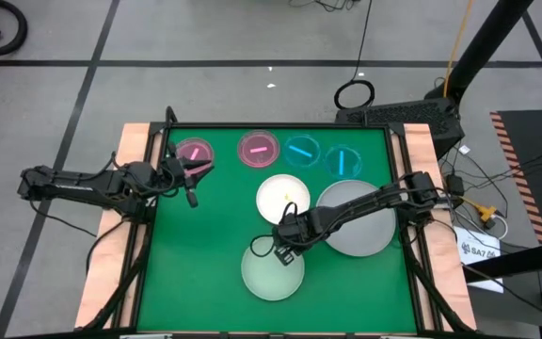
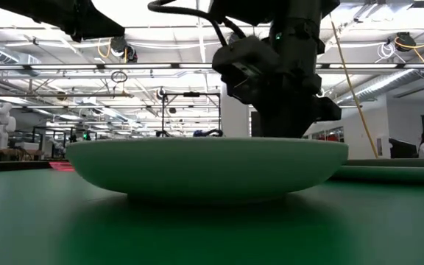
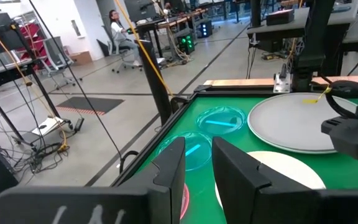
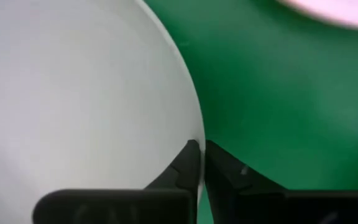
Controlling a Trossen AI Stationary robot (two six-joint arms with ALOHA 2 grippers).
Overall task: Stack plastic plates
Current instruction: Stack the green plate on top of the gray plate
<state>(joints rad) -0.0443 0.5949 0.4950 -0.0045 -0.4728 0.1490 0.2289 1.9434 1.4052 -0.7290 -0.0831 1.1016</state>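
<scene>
High view shows me the right gripper (image 1: 287, 247) low over the far rim of the pale green plate (image 1: 273, 271), which sits near the front edge of the green table (image 1: 205, 273). From the right wrist view, its fingers (image 4: 188, 163) are pinched shut on that plate's rim. Just behind it lies the white plate (image 1: 282, 197), and the grey plate (image 1: 358, 218) lies by the right edge. Along the back edge I count two pink plates (image 1: 195, 151) (image 1: 258, 148) and two blue plates (image 1: 301, 152) (image 1: 343, 160). My left gripper (image 1: 192, 173) waits beside the leftmost pink plate, fingers (image 3: 169, 171) part open and holding nothing.
</scene>
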